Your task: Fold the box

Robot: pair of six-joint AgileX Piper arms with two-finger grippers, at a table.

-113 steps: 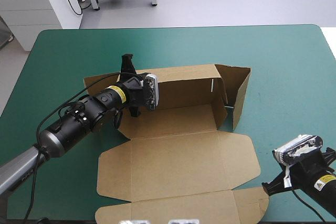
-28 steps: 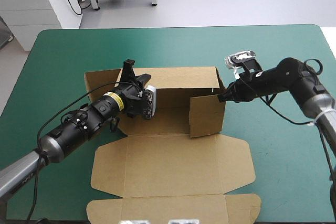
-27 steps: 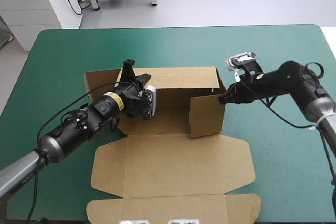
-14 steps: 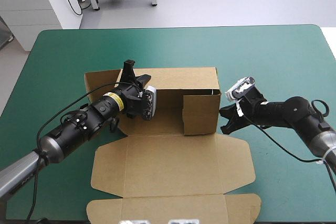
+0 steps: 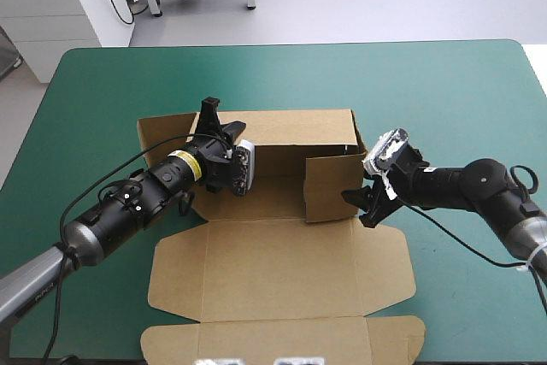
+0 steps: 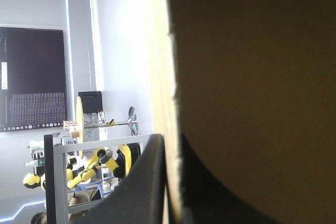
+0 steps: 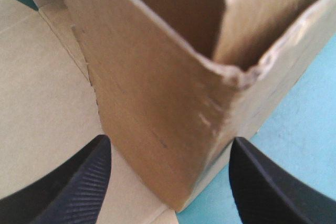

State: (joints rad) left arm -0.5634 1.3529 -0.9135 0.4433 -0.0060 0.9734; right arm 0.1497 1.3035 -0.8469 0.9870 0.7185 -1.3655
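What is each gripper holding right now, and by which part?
Left gripper: the box, by its back wall's top edge. Right gripper: open astride a corner, holding nothing.

Brown box, half raised, in the middle of the table

The box (image 5: 273,198) is a cut sheet of brown board on the teal-green table (image 5: 453,91). Its back wall (image 5: 299,130) stands upright. At the right end a side wall (image 5: 329,185) is raised too, meeting its folded-in front flap at a slightly crumpled corner. The lid (image 5: 282,267) lies flat toward the near edge, its tuck flap (image 5: 282,338) flat beyond it.
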